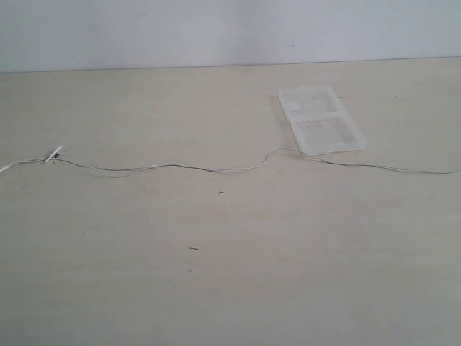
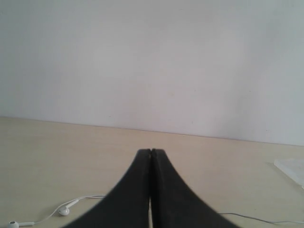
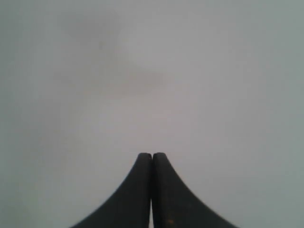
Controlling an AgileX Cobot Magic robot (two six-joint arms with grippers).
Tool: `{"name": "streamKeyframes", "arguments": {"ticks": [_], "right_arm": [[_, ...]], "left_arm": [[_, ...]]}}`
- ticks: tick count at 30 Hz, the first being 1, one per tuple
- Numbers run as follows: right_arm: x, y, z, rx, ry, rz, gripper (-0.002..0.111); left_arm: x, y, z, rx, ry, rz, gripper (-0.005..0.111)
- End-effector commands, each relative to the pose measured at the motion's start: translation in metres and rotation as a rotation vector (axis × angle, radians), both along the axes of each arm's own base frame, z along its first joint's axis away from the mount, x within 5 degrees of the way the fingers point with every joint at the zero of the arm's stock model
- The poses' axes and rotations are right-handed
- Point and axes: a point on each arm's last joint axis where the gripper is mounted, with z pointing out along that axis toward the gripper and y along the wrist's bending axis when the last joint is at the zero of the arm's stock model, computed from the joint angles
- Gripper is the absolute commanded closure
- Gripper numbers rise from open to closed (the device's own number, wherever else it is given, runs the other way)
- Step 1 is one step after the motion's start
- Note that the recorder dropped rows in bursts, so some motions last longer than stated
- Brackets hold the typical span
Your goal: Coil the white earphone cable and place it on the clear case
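Pale wooden table (image 1: 230, 288), filling most of the exterior view, meets a plain white wall (image 1: 216, 29) along its far edge. The cable (image 1: 216, 170), thin and white, lies uncoiled in shallow waves across almost the full width of the table, from the left border of the exterior view to the right border. The case (image 1: 320, 119), a flat translucent rectangle of two square sections, lies flat on the far right part of the table. The cable passes just beside its near edge; whether the two touch cannot be told. Left gripper (image 2: 151, 151): black jaws pressed together, holding nothing, raised above the table and facing the wall, with a corner of the case at the border of its view. Right gripper (image 3: 152, 154): jaws likewise closed and empty, seen against the wall only. Two earbuds (image 2: 66, 208), at the cable's left end, rest on the table near the left gripper. Two small dark marks (image 1: 220, 192) dot the table nearer the camera than the cable.
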Motion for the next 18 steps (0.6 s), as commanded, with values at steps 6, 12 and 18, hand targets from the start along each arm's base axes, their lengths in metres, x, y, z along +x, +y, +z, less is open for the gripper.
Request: {"name": "streamKeyframes", "arguments": {"ticks": [6, 12, 18], "right_arm": [[0.063, 0.019, -0.113, -0.287, 0.656, 0.222, 0.108], [0.065, 0.063, -0.174, -0.51, 0.853, 0.504, 0.108], [0.068, 0.112, -0.228, -0.708, 0.943, 0.62, 0.108]], "left_arm": [[0.0, 0.0, 0.0, -0.003, -0.005, 0.002, 0.107], [0.0, 0.0, 0.0, -0.003, -0.005, 0.002, 0.107], [0.0, 0.0, 0.0, -0.003, -0.005, 0.002, 0.107]]}}
